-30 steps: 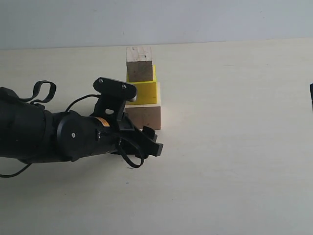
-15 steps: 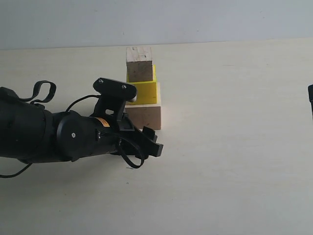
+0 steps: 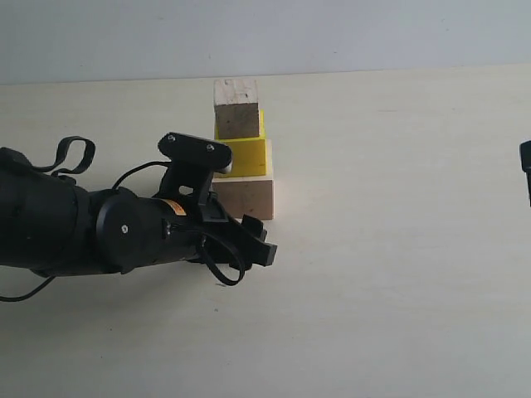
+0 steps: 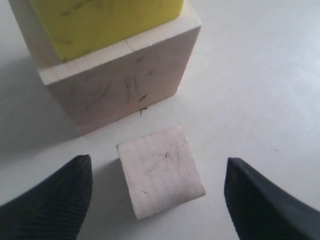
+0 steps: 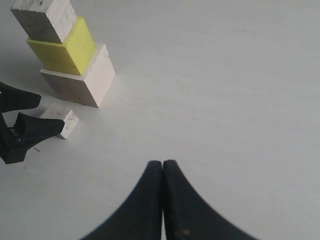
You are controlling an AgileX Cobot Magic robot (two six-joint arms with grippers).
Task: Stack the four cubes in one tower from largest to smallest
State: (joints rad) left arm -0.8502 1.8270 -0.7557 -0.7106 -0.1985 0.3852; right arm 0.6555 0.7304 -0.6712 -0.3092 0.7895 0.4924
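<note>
A tower of three cubes stands on the table: a large pale wood cube (image 3: 246, 196) at the bottom, the yellow cube (image 3: 244, 154) on it, and the medium wood cube (image 3: 236, 108) on top. The small wood cube (image 4: 160, 172) lies on the table just in front of the tower's base, apart from it. My left gripper (image 4: 157, 161) is open and low, one finger on either side of the small cube without touching it. In the exterior view the left arm (image 3: 124, 232) hides that cube. My right gripper (image 5: 163, 164) is shut and empty, well away from the tower.
The pale table (image 3: 398, 274) stretches to the right and front of the tower. A grey wall (image 3: 332, 33) runs along the far edge. A dark piece of the right arm (image 3: 528, 162) shows at the right border.
</note>
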